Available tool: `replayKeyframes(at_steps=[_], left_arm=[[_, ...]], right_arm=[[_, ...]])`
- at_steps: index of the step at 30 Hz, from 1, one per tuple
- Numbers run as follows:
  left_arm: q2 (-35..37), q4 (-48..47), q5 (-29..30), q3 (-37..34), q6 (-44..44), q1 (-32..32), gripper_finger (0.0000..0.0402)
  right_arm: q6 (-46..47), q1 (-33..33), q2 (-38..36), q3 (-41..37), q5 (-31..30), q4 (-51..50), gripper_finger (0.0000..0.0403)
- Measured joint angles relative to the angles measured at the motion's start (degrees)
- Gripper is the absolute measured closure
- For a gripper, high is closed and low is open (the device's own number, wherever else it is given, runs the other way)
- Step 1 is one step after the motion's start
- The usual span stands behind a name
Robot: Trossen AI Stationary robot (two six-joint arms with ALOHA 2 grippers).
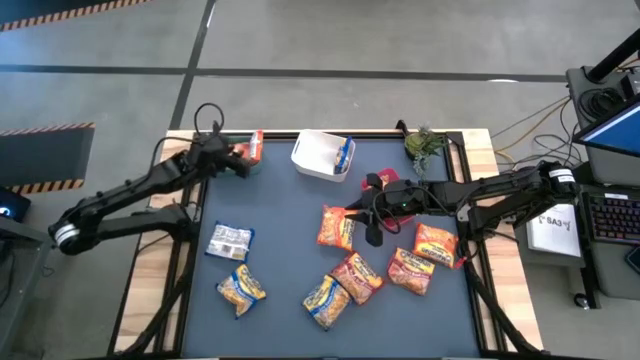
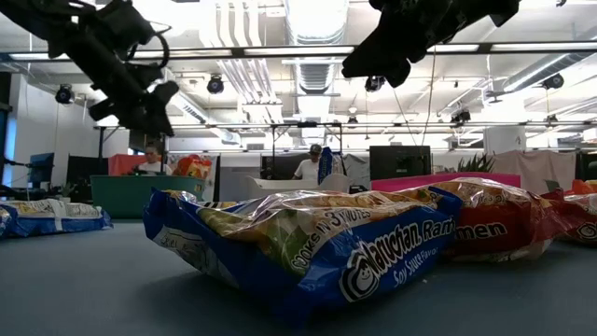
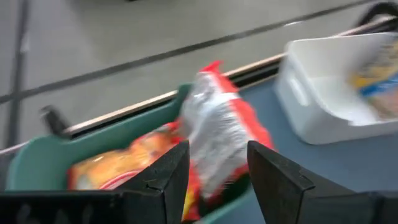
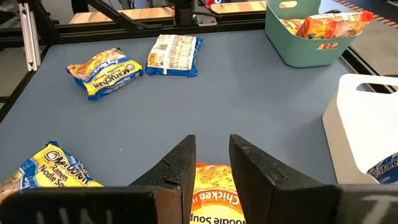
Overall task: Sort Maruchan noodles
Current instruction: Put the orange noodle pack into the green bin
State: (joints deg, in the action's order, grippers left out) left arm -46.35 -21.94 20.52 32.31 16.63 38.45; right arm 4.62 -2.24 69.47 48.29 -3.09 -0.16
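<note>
Red-and-silver packet [image 3: 217, 134] stands in the green bin [image 3: 37, 165] past the left gripper [image 3: 217, 171], whose fingers are apart and empty. The right gripper [image 4: 211, 165], parted, hovers over an orange packet [image 4: 214, 202]. Seven packets [image 1: 235, 241] remain unsorted on the table [image 1: 290, 215].

Left arm stretched to far left corner, left hand [image 1: 243, 160] fingers parted, right hand [image 1: 368, 222] mid-table, fingers apart

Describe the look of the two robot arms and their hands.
Both arms are dark, slim and jointed, with a pale grey band at each elbow and thin black cables looping along them. The left hand and right hand each end in two flat, wedge-shaped black fingers. No markings are readable on them.
</note>
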Motion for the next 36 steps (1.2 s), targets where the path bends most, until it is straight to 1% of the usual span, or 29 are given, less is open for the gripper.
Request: replayKeyframes(at_steps=[2,5,9,11,15,17,19,23,26,32,36], left_arm=[[-1.4,-2.9,1.6,1.2,1.1,1.2,0.0260],[-5.1,-7.2,2.8,5.1,1.4,3.0,0.0262],[-12.5,-13.4,3.2,11.5,-2.4,6.3,0.0262],[-16.6,-15.0,1.5,14.9,-5.6,8.5,0.0263],[-25.1,-22.0,-5.0,21.6,-10.9,13.9,0.0263],[-28.6,-24.4,-7.7,24.4,-12.0,16.3,0.0263],[-31.6,-25.1,-9.0,26.1,-12.0,17.6,0.0263],[-35.0,-24.5,-9.6,26.7,-11.7,17.6,0.0257],[-36.1,-23.5,-9.6,25.6,-11.6,17.6,0.0248],[-36.9,-16.8,-9.1,23.2,-12.1,17.7,0.0225],[-36.9,-12.9,-9.1,21.6,-12.0,17.7,0.0221]], right_arm=[[0.0,0.0,0.0,0.0,0.0,0.0,0.0317],[0.0,0.0,0.0,0.0,0.0,0.0,0.0317],[-0.1,0.0,0.0,0.0,0.0,0.0,0.0317],[-0.1,0.0,0.0,0.0,0.0,0.0,0.0317],[-0.1,0.0,0.0,0.0,0.0,0.0,0.0317],[-0.1,0.0,0.0,0.0,0.0,0.0,0.0317],[-0.1,0.0,0.0,0.0,0.0,0.0,0.0317],[-0.3,0.0,0.0,0.0,0.0,0.0,0.0317],[-0.3,0.0,0.0,0.0,0.0,0.0,0.0317],[-0.3,0.0,0.0,0.0,0.0,-0.2,0.0317],[-0.2,0.0,0.0,0.0,0.0,-0.2,0.0317]])
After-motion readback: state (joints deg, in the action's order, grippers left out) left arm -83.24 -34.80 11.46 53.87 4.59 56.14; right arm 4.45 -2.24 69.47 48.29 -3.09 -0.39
